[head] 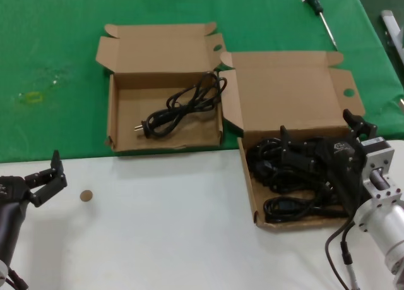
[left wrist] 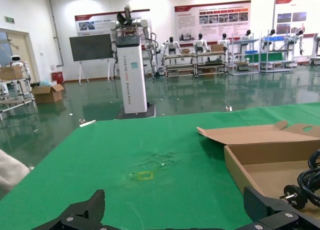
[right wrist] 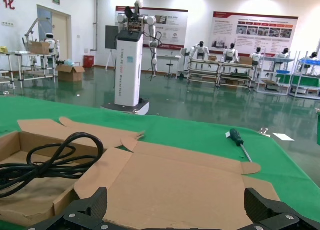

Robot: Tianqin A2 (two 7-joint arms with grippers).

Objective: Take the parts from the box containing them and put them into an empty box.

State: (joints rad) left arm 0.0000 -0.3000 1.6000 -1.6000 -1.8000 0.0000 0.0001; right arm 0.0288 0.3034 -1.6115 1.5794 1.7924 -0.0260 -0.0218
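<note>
Cords (head: pixel 287 176) beneath spread right claw (head: pixel 322 135), screwdriver (head: pixel 319 12) beyond, left claw (head: pixel 47 176) spread.

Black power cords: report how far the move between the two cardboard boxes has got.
Done: one black power cord lies coiled in the deeper-walled brown cardboard box. In hand: the right gripper is over the pile of black cords in the shallow cardboard box, fingers spread, nothing lifted. Left: that whole pile. The left gripper waits open over the white table.
</note>
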